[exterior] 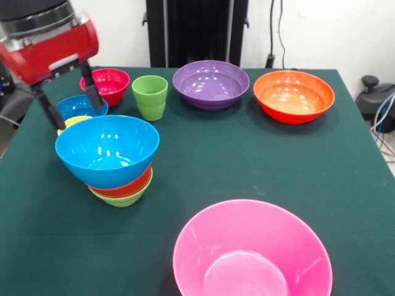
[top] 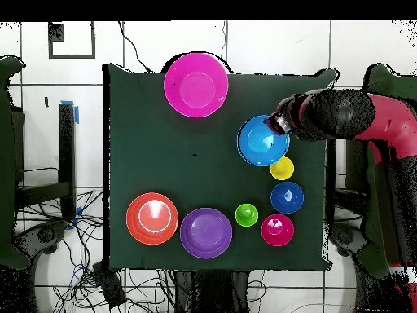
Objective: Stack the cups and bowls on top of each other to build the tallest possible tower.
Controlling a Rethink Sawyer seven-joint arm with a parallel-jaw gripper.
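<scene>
The tower stands at the left: a large light blue bowl (exterior: pixel 106 151) (top: pixel 262 140) nested on a small orange-red bowl (exterior: pixel 126 187), which sits on a small light green bowl (exterior: pixel 122 199). My gripper (exterior: pixel 79 116) (top: pixel 281 125) is open and empty. It hangs above the tower, over the rim of the light blue bowl. The tower hides most of the yellow cup. The light green cup (exterior: pixel 150 97) (top: pixel 247 215) stands upright beside the magenta-red bowl (exterior: pixel 106 85) (top: pixel 278 230).
A purple bowl (exterior: pixel 211 83) (top: pixel 205 233) and an orange bowl (exterior: pixel 294 95) (top: pixel 152 218) sit along the far side of the green table. A large pink bowl (exterior: pixel 252 253) (top: pixel 195 84) sits at the near edge.
</scene>
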